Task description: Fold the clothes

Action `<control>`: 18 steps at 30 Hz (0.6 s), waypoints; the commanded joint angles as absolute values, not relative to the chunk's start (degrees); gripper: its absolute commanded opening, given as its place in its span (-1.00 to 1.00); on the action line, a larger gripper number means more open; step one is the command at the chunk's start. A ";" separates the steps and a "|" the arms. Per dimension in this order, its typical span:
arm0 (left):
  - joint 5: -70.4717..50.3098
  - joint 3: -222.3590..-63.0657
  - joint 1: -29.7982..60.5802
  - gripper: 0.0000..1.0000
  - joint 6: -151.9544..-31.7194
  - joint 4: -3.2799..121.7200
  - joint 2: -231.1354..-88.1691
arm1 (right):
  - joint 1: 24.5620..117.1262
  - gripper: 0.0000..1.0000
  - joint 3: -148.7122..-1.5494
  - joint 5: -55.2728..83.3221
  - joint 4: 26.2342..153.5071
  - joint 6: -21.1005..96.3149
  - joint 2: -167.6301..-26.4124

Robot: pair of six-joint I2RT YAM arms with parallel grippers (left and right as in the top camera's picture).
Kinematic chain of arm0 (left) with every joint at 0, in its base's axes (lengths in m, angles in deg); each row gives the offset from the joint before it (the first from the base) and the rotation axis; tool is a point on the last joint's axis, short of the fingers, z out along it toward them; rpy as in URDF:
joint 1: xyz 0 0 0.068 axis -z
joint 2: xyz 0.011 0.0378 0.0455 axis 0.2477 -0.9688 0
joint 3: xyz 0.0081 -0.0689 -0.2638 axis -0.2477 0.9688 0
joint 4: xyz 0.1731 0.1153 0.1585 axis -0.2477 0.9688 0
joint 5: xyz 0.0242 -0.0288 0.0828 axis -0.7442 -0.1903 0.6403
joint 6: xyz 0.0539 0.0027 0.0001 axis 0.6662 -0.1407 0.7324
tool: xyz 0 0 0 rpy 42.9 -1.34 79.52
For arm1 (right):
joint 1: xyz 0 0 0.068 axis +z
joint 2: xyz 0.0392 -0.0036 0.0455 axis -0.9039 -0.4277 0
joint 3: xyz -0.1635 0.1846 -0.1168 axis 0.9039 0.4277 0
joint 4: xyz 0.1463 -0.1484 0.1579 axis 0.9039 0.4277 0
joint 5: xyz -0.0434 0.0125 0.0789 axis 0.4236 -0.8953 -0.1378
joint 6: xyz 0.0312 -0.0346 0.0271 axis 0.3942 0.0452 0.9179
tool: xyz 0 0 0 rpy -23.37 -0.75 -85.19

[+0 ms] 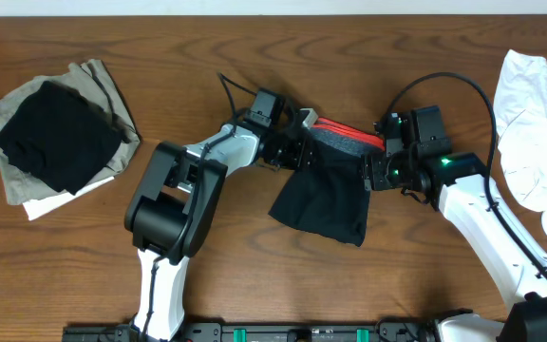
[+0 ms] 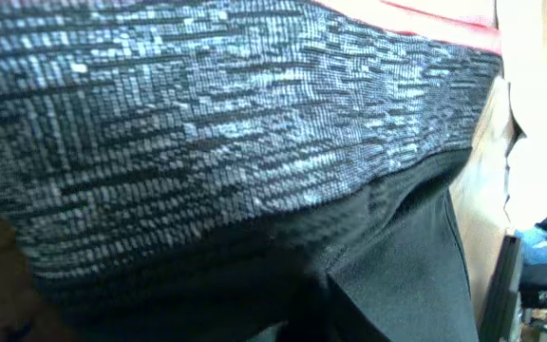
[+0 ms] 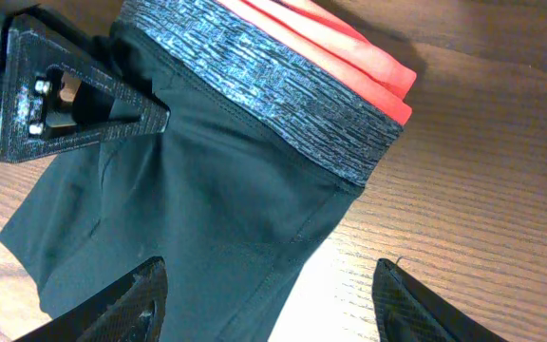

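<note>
Black shorts (image 1: 326, 195) with a grey mottled waistband and a red inner band lie at the table's middle. My left gripper (image 1: 297, 147) is at the waistband's left end and looks shut on it. Cloth (image 2: 254, 142) fills the left wrist view and hides the fingers. The left gripper also shows in the right wrist view (image 3: 74, 104), on the shorts (image 3: 216, 171). My right gripper (image 1: 373, 173) is open at the shorts' right edge. In its wrist view (image 3: 272, 299) one finger is over the cloth and the other over bare wood.
A stack of folded clothes (image 1: 55, 133), black on olive on white, sits at the far left. A heap of white garments (image 1: 539, 123) lies at the right edge. The right arm's black cable (image 1: 444, 81) loops above that arm.
</note>
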State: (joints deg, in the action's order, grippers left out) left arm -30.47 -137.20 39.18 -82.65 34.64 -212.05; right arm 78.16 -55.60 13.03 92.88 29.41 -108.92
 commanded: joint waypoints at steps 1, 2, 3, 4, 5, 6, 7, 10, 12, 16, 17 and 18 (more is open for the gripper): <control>-27.85 -136.20 37.30 -0.63 -82.69 35.23 -213.67 | 78.92 0.34 -55.84 12.81 93.09 29.48 -109.25; -27.83 -136.20 36.73 -0.63 -82.69 35.25 -213.63 | 78.92 0.34 -55.84 12.81 93.16 29.48 -109.25; -27.46 -136.20 36.08 -0.63 -82.71 35.45 -213.58 | 78.92 0.34 -55.84 12.79 93.25 29.48 -109.25; -26.12 -136.22 35.29 -0.70 -83.11 35.95 -213.41 | 78.92 0.35 -55.84 12.81 93.36 29.48 -109.25; -24.53 -136.22 34.55 -0.71 -83.32 36.61 -213.28 | 78.92 0.35 -55.84 12.81 93.53 29.48 -109.25; -22.69 -136.22 33.63 -0.73 -83.32 37.70 -212.95 | 78.92 0.35 -55.84 12.79 93.64 29.48 -109.25; -20.38 -136.22 32.65 -0.74 -83.30 38.97 -212.64 | 78.92 0.35 -55.84 12.81 93.77 29.48 -109.25; -13.69 -136.22 29.89 -0.75 -83.32 43.58 -211.75 | 78.92 0.35 -55.84 12.81 93.99 29.48 -109.25; -12.16 -136.22 28.28 -0.81 -83.43 47.25 -211.40 | 78.92 0.35 -55.84 12.81 93.99 29.48 -109.25; -12.18 -136.20 26.88 -0.88 -89.92 56.11 -211.40 | 78.92 0.35 -55.84 12.83 93.97 29.45 -109.25; -12.18 -136.20 26.88 -0.88 -92.68 58.53 -211.40 | 78.90 0.35 -55.84 12.83 93.97 29.45 -109.25; -12.22 -136.20 26.88 -0.88 -95.83 61.48 -211.40 | 78.90 0.35 -55.84 12.83 93.97 29.43 -109.25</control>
